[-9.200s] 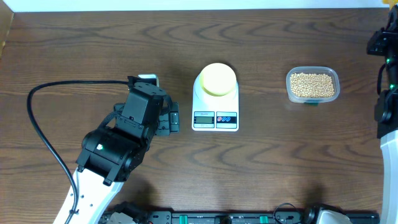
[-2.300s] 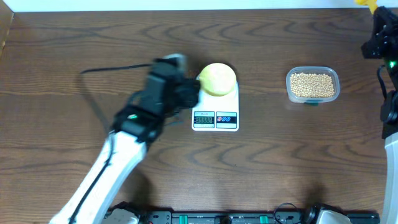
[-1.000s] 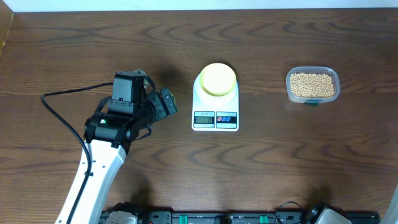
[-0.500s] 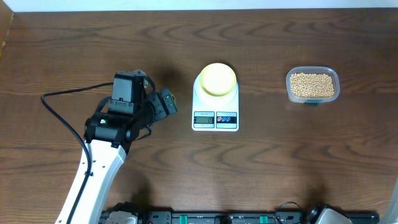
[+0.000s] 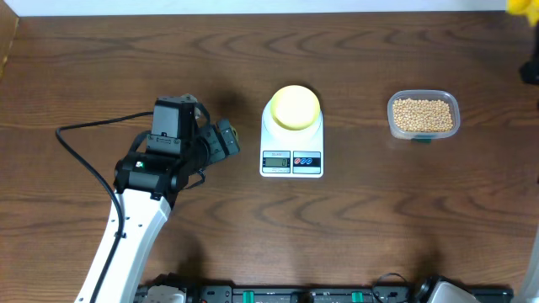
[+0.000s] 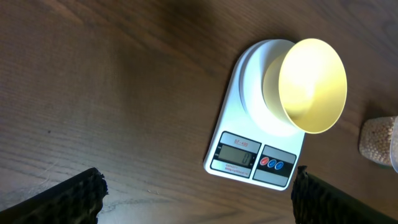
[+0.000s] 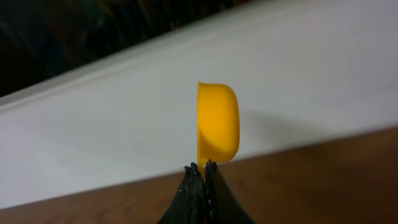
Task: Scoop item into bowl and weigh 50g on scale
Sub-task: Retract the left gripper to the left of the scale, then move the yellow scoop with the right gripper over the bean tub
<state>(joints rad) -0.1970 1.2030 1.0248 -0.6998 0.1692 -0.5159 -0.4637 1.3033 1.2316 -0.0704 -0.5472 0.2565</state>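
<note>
The white scale (image 5: 292, 139) stands mid-table with the pale yellow bowl (image 5: 295, 107) on its round platform; in the left wrist view the bowl (image 6: 311, 85) looks empty. The item, tan beans (image 5: 423, 114), fills a clear tub to the right. My left gripper (image 5: 222, 140) hovers just left of the scale, wide open, fingertips (image 6: 68, 198) far apart with nothing between them. My right gripper (image 7: 202, 167) is shut on the thin handle of a bright yellow scoop (image 7: 217, 122), held upright. Overhead, only the scoop (image 5: 519, 5) and a bit of the arm show at the far right edge.
The left arm's black cable (image 5: 84, 139) loops over the table at the left. A white wall (image 7: 124, 124) rises behind the table's far edge. The bean tub (image 6: 379, 140) peeks in at the right edge of the left wrist view.
The yellow scoop and a dark part of the right arm have come into the overhead view at the right edge. The left arm has moved down and a little sideways.
</note>
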